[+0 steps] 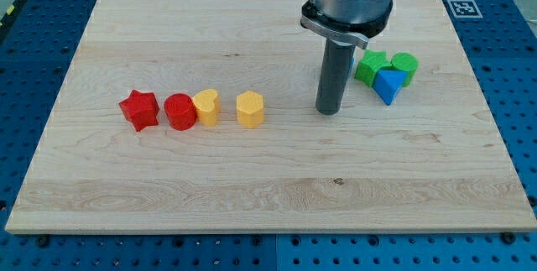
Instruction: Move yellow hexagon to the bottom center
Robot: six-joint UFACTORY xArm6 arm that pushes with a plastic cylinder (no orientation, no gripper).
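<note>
The yellow hexagon (250,109) stands on the wooden board (268,179), left of centre. My tip (328,110) rests on the board to the hexagon's right, about a block's width and a half away, not touching it. A yellow heart-shaped block (206,106) sits just left of the hexagon, touching a red cylinder (179,112).
A red star (139,109) lies at the left end of the row. A green star-like block (370,67), a green cylinder (404,65) and a blue triangle (388,85) cluster at the view's right of my tip. A marker tag (462,7) sits at the top right corner.
</note>
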